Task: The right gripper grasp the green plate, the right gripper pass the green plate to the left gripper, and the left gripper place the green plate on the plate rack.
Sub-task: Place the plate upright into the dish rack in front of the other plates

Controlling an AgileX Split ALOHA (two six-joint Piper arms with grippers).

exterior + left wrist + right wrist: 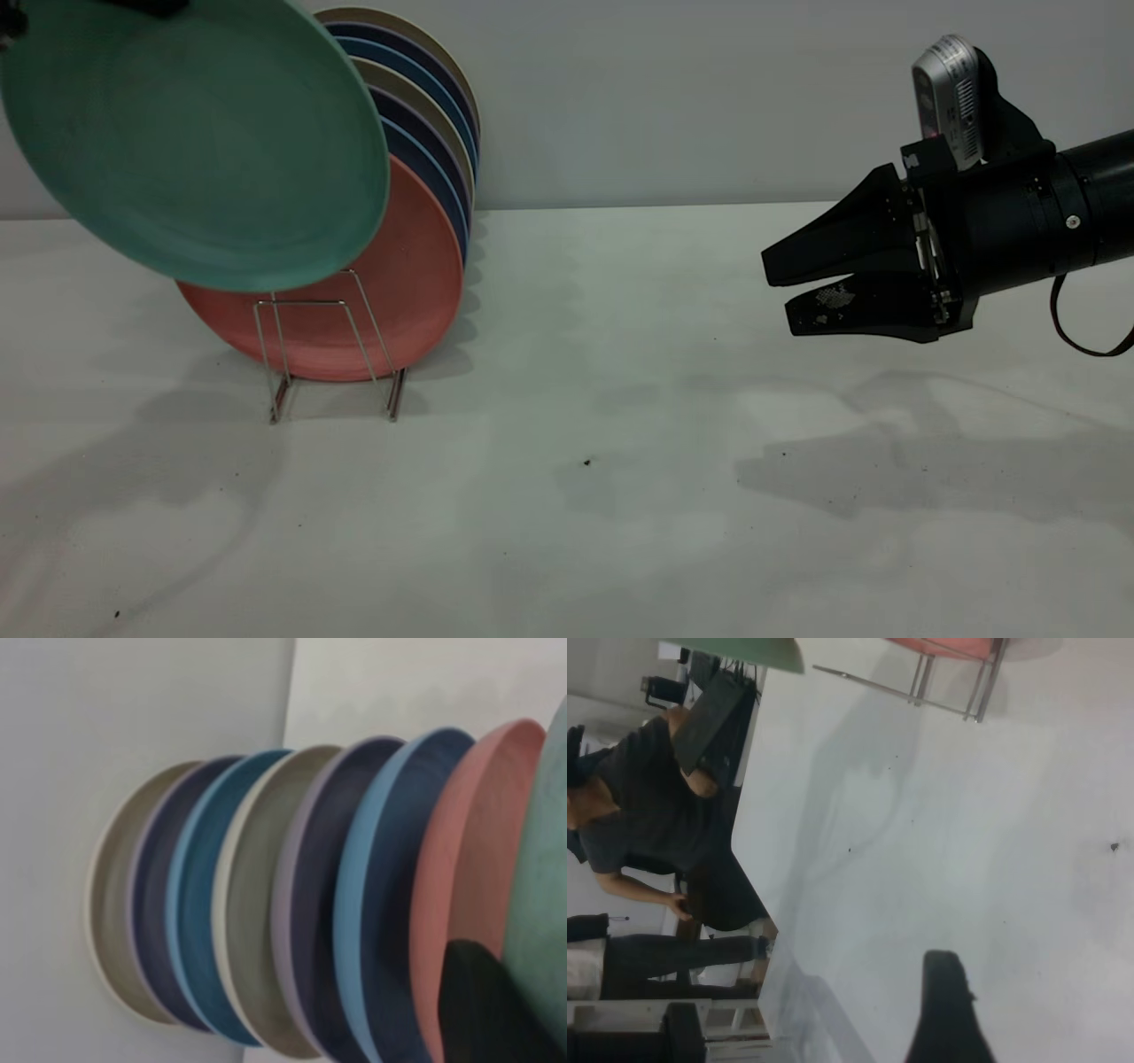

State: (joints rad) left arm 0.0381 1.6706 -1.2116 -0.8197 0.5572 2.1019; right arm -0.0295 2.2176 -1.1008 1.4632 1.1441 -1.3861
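Observation:
The green plate (195,133) hangs tilted in the air at the upper left, its lower rim in front of the salmon plate (399,292) and above the front loops of the plate rack (328,354). My left gripper (518,992) is shut on the green plate (545,886); one black finger (483,1001) lies against its face, and in the exterior view the gripper is almost wholly cut off at the top. My right gripper (778,297) hovers far to the right above the table, open wide and empty.
Behind the salmon plate the rack holds several upright blue and beige plates (434,106). A wall rises behind the white table (620,496). A person (647,815) stands beyond the table edge in the right wrist view.

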